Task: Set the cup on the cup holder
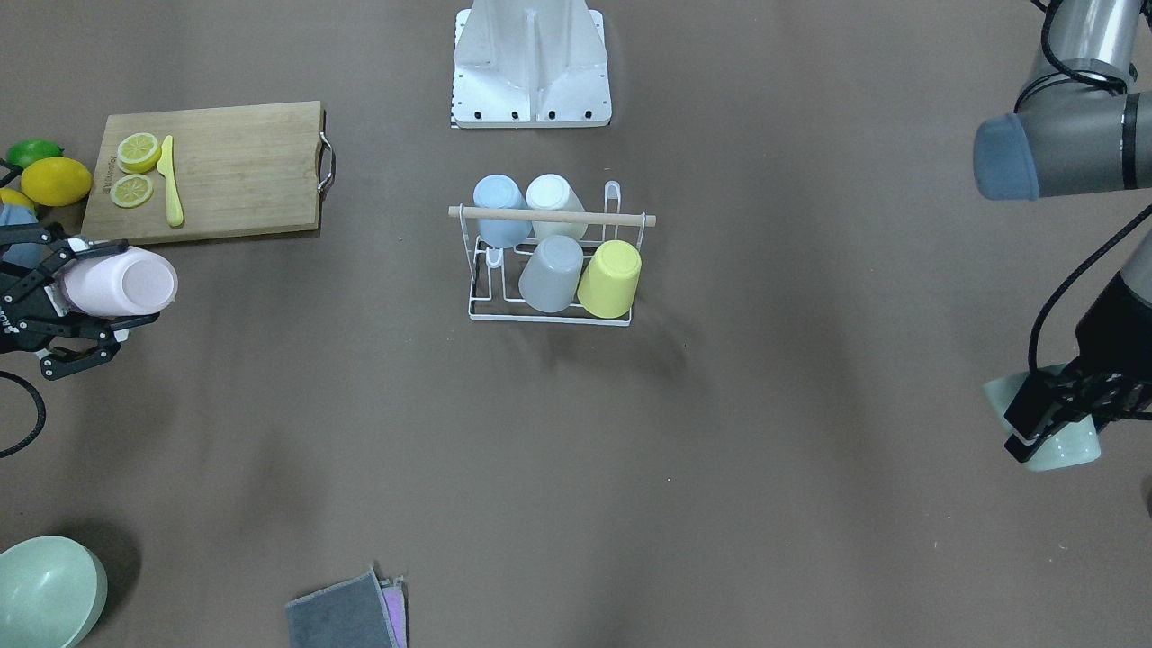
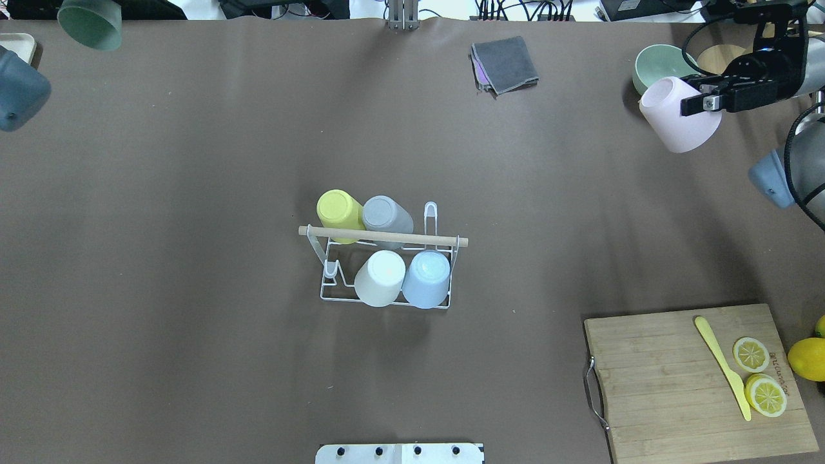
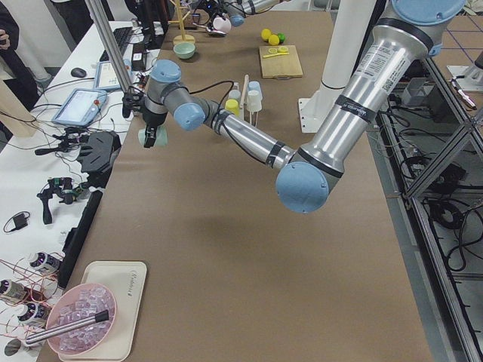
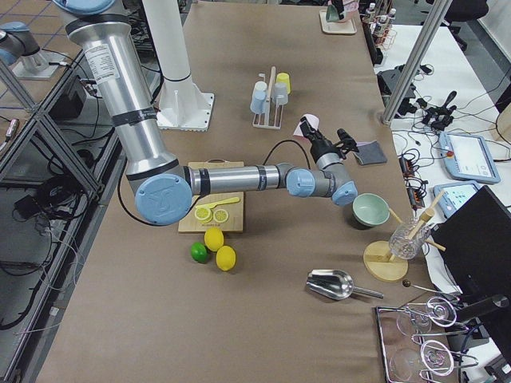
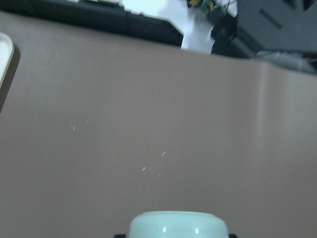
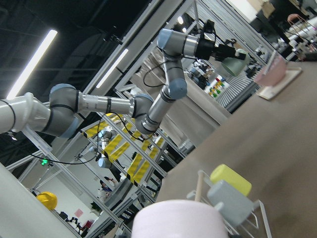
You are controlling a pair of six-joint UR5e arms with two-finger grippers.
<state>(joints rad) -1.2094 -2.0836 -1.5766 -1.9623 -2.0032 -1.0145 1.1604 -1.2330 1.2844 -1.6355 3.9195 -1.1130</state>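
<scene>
The cup holder (image 1: pixel 551 216) is a white wire rack with a wooden dowel bar, at the table's middle; it also shows in the overhead view (image 2: pixel 383 237). A yellow cup (image 2: pixel 338 209), a grey cup (image 2: pixel 385 214), a white cup (image 2: pixel 380 277) and a blue cup (image 2: pixel 427 278) sit upside down on it. My right gripper (image 1: pixel 99 292) is shut on a pink cup (image 1: pixel 144 283), held on its side above the table, far to the rack's right (image 2: pixel 677 116). My left gripper (image 1: pixel 1048 418) is shut on a pale green cup (image 1: pixel 1075 445), far left (image 2: pixel 90 22).
A wooden cutting board (image 2: pixel 670 380) with lemon halves and a yellow knife lies near my right side, with whole lemons (image 1: pixel 56 180) beside it. A green bowl (image 2: pixel 664 64) and a folded grey cloth (image 2: pixel 506 61) lie at the far edge. The robot base (image 1: pixel 531 63) is behind the rack.
</scene>
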